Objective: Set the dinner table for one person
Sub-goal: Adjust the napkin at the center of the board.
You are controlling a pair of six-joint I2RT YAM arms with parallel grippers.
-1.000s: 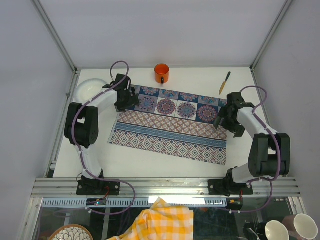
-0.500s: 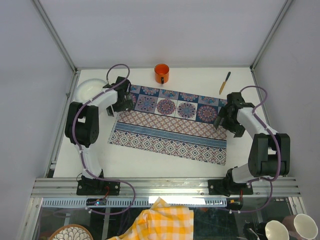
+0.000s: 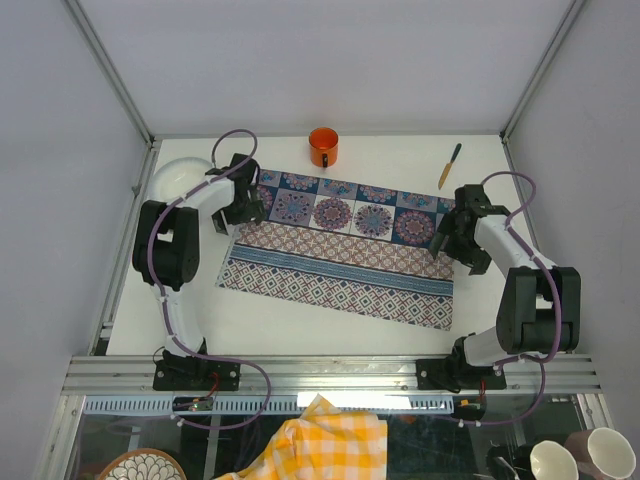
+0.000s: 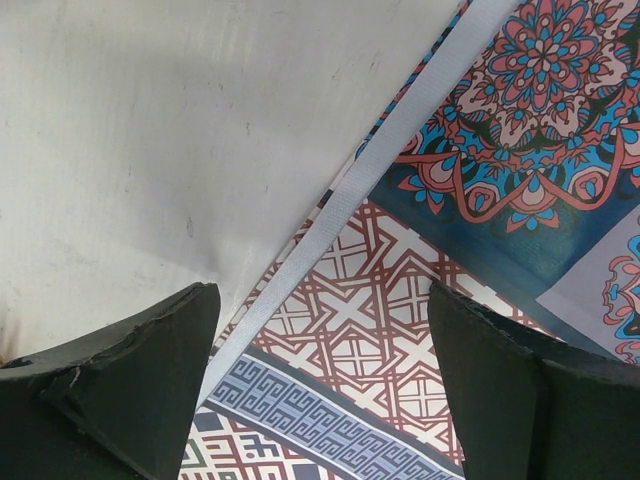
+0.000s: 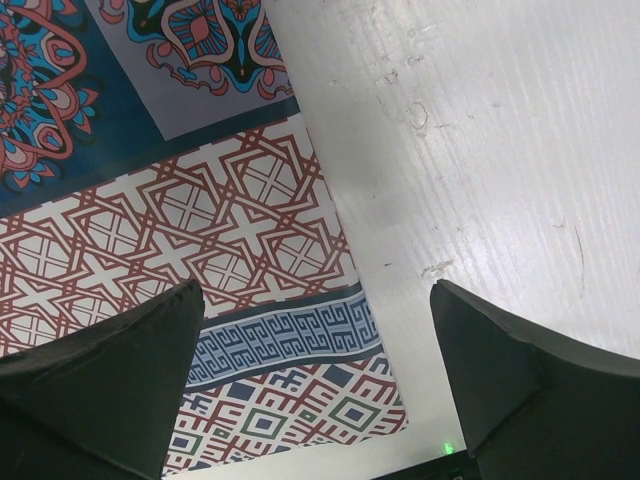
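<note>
The white dinner table (image 3: pixel 330 315) carries a blue-and-purple patterned cloth (image 3: pixel 340 250) spread flat in the middle. My left gripper (image 3: pixel 250 203) hovers open and empty over the cloth's left edge (image 4: pixel 340 210). My right gripper (image 3: pixel 447 243) hovers open and empty over the cloth's right edge (image 5: pixel 330 250). An orange mug (image 3: pixel 323 147) stands at the back behind the cloth. A knife (image 3: pixel 449 165) with a yellow handle lies at the back right. A white bowl (image 3: pixel 178 179) sits at the back left, close to my left arm.
Aluminium frame rails (image 3: pixel 330 372) run along the near edge and up the corners. Below the table lie a yellow checked cloth (image 3: pixel 320 440), a patterned plate (image 3: pixel 140 467) and cups (image 3: pixel 590 458).
My left gripper has drawn back a little to the left, off the cloth's corner toward its edge. The right arm and the cloth have not visibly moved.
</note>
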